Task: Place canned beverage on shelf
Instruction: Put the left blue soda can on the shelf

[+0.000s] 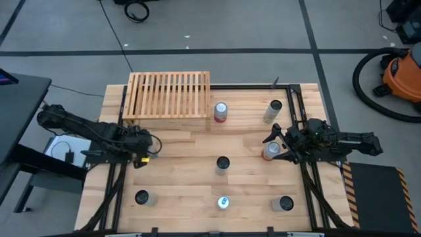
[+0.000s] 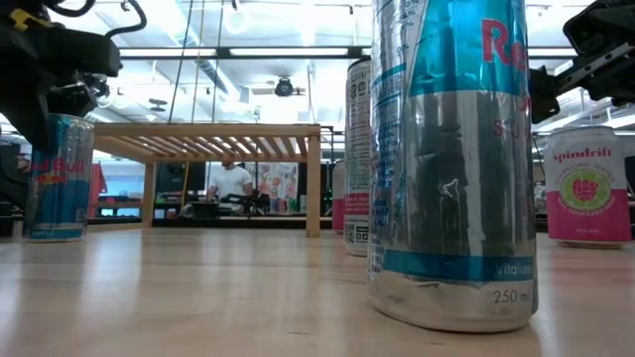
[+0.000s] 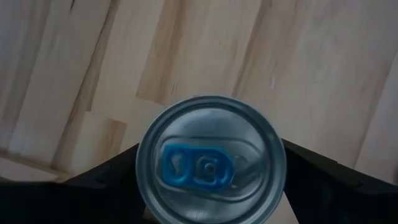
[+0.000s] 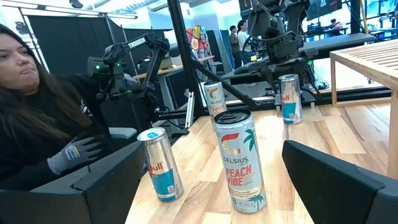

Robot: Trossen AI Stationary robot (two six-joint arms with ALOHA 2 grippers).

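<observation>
So the left gripper (image 1: pixel 146 149) is parked straight down over a slim Red Bull can (image 3: pixel 210 160), wrist vertical, and its wrist camera stares right at the lid and blue tab. The dark fingers (image 3: pixel 106 180) sit against the can's outline on both sides, but I'd call that open around the can just under the rim, though the gap itself is hard to see. Coming in from the top makes sense to me: it's a tall skinny can, and a grip high on the sides should keep it plumb for a lift. The can is upright with its long axis vertical and its tab end pointing up into the gripper. In the low view its base looks to be down on the wooden table (image 1: pixel 197 178), so it isn't off the surface yet. The shelf (image 1: pixel 170 95), that slatted light-wood rack, is near this gripper, just past it toward the far side of the table, with its slat top bare. Guessing the can has to go up higher than the slats and then across. The right gripper (image 1: pixel 276 148) waits well away on the other side with its fingers spread wide and nothing in them, and a pink Spindrift can (image 2: pixel 585 183) stands right below it.
</observation>
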